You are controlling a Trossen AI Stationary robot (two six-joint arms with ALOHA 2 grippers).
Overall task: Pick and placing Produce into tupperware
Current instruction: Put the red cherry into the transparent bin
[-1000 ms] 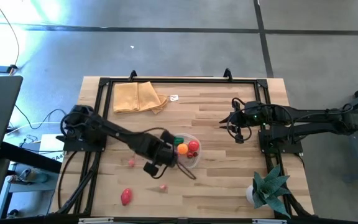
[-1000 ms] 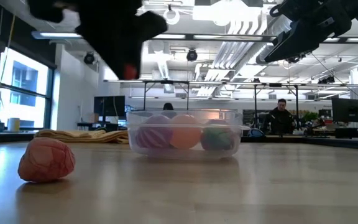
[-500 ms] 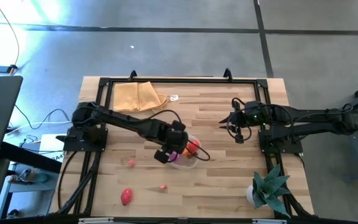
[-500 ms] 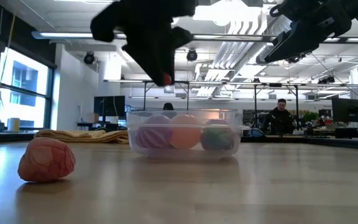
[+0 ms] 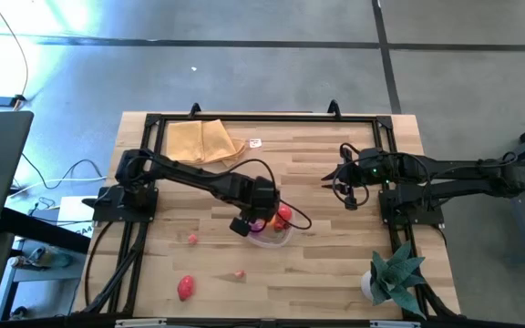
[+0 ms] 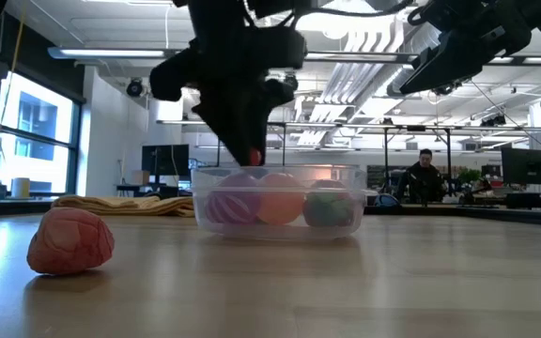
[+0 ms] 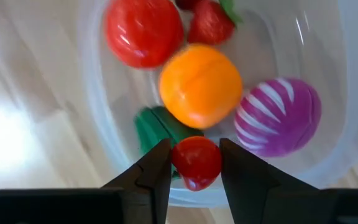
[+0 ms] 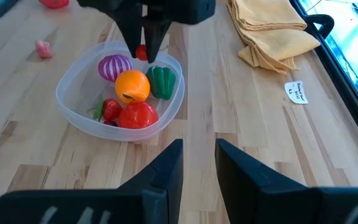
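The tupperware (image 5: 281, 235) is a round clear tub near the table's middle. It holds a red tomato (image 7: 143, 31), a strawberry, an orange (image 7: 201, 84), a purple striped piece (image 7: 278, 115) and a green pepper (image 8: 162, 81). My left gripper (image 7: 194, 149) hangs over the tub's left part, shut on a small red toy fruit (image 7: 196, 163). It also shows in the high view (image 5: 258, 219) and the low view (image 6: 255, 157). My right gripper (image 8: 199, 155) is open and waits above the table's right half (image 5: 328, 175). My left gripper pinches the small red toy fruit (image 7: 196, 163) between its two fingers, one on each side of it. The fingers (image 6: 242, 131) point down from above. The fruit is lifted clear, at about the tub's rim height (image 6: 255, 157).
Loose produce lies on the near-left of the table: a red piece (image 5: 185, 288), a pink piece (image 5: 192, 239) and a small pink one (image 5: 239, 273). A tan folded cloth (image 5: 203, 141) lies at the far left, and a potted plant (image 5: 395, 278) stands in the near right corner.
My left gripper, shut on the small red fruit, has moved from the tub's near-left side toward the far right until it is over the tub. It has then come down to the tub's rim.
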